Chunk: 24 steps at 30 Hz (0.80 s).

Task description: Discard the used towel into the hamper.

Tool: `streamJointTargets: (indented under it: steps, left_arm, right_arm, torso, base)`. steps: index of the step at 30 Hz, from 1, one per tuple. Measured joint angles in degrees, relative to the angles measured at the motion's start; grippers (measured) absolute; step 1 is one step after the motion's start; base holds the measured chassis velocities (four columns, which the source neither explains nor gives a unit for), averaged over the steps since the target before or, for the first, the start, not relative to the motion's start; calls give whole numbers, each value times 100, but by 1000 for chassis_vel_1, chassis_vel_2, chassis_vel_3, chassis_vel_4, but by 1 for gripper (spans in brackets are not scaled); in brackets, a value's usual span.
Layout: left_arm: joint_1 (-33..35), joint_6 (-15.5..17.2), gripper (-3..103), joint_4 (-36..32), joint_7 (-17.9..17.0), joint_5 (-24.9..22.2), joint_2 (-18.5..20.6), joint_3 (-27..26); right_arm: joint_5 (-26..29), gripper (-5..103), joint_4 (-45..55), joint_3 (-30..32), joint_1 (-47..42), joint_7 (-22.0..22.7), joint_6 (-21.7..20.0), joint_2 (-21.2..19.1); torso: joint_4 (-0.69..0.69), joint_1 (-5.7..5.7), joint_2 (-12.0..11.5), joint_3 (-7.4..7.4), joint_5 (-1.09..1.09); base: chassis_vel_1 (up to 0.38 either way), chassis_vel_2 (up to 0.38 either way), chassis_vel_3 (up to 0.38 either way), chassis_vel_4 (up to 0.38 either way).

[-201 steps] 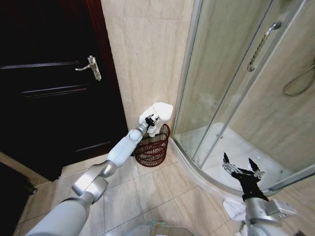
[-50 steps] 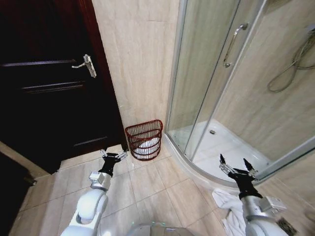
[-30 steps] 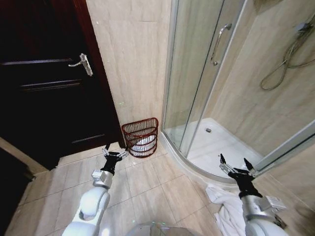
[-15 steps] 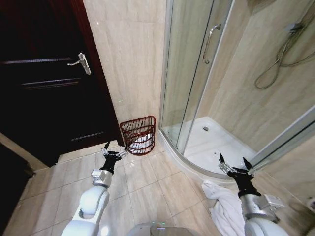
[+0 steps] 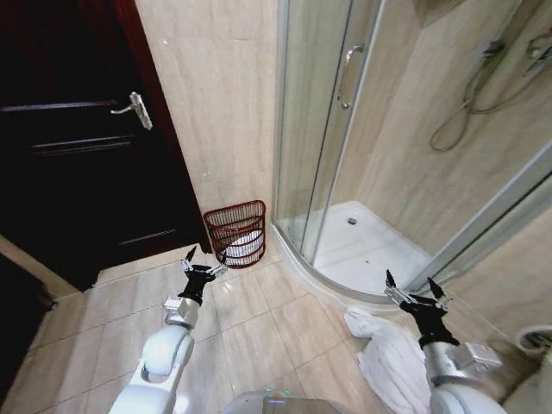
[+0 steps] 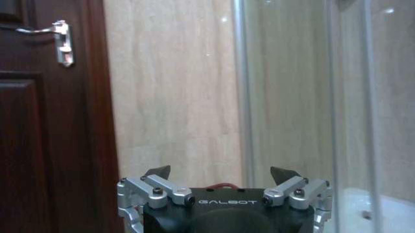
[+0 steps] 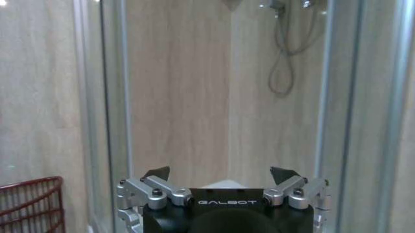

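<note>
Your hamper (image 5: 236, 233) stands on the tiled floor (image 5: 259, 328) against the beige wall, between the dark wooden door (image 5: 78, 147) and the glass shower enclosure (image 5: 319, 129). A white towel (image 5: 244, 247) lies inside it, seen through the red-brown wire rings; how much of it fills the basket is hard to judge through the wires. In the left wrist view only a thin arc of the hamper's rim (image 6: 224, 185) peeks above the gripper body, and in the right wrist view just one edge of the basket (image 7: 32, 204) is in frame, cut off at the side.

Your left gripper (image 5: 198, 266) is held level well above the floor, near the hamper but short of it, arm stretched forward, its fingers (image 6: 157, 172) spread wide and empty. Your right gripper (image 5: 414, 293) is held out in front of the shower's curved threshold, well apart from the hamper, fingers (image 7: 280, 173) likewise spread wide with nothing between them.

A second white towel (image 5: 388, 362) lies crumpled on the floor just under the right arm, partly hidden by it. The shower hose (image 5: 461, 95) hangs on the far wall behind the glass.
</note>
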Motion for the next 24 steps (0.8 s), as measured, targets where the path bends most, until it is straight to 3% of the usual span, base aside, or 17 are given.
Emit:
streamJointTargets:
  steps: [24]
  left_arm:
    - [75,-168,100,37,-13,-27,-82,69]
  right_arm:
    - [79,100,23,52,-118,10,94,10]
  torso:
    - [-1,0,0,0,0]
  base:
    - [-28,-117,-48,59]
